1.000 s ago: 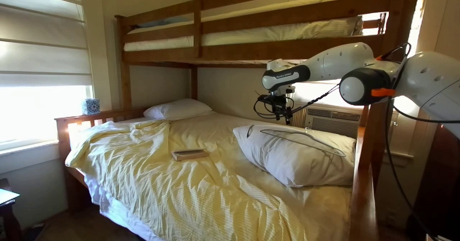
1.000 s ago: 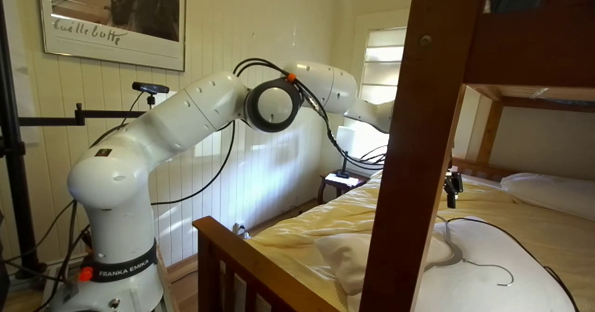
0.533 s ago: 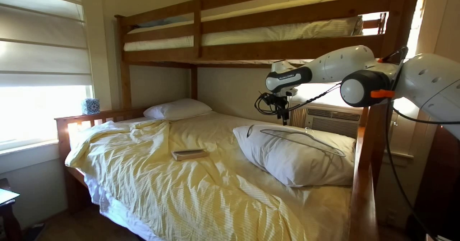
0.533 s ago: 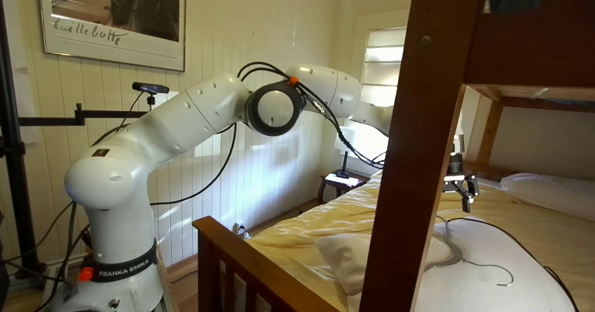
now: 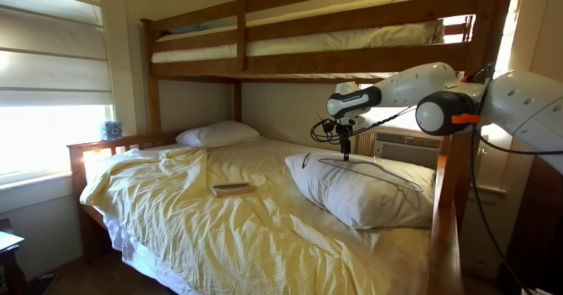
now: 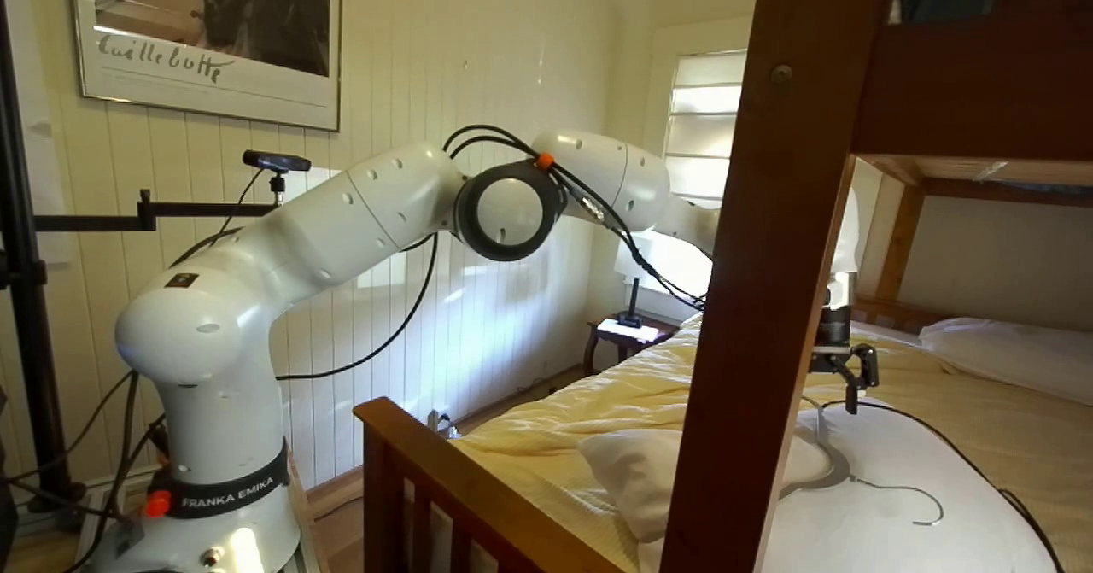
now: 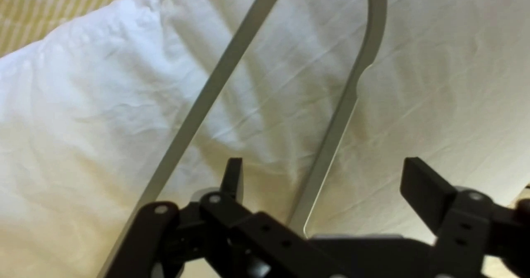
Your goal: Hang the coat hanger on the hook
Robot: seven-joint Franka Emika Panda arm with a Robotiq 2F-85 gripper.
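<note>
The grey coat hanger [image 6: 841, 470] lies flat on the white pillow [image 5: 352, 202] on the lower bunk, its wire hook [image 6: 922, 492] pointing away from its body. My gripper [image 5: 346, 157] points down just above the hanger's far end. In another exterior view, one finger [image 6: 852, 398] shows beside the bed post; the rest is partly hidden. In the wrist view, my gripper [image 7: 324, 162] is open, with one hanger bar [image 7: 331, 141] running between the fingers and apart from both. The other bar [image 7: 207, 91] passes outside the left finger. I cannot make out a separate hook for hanging.
The bed post [image 6: 768, 266] stands close to my arm. The upper bunk rail [image 5: 360, 57] is above the gripper. A small box [image 5: 233, 189] lies on the yellow blanket [image 5: 198, 224]. An air conditioner [image 5: 407, 147] sits behind the pillow.
My gripper has moved down towards the pillow and turned, ending over the hanger. The arm has lowered with it. The hanger and pillow have not moved.
</note>
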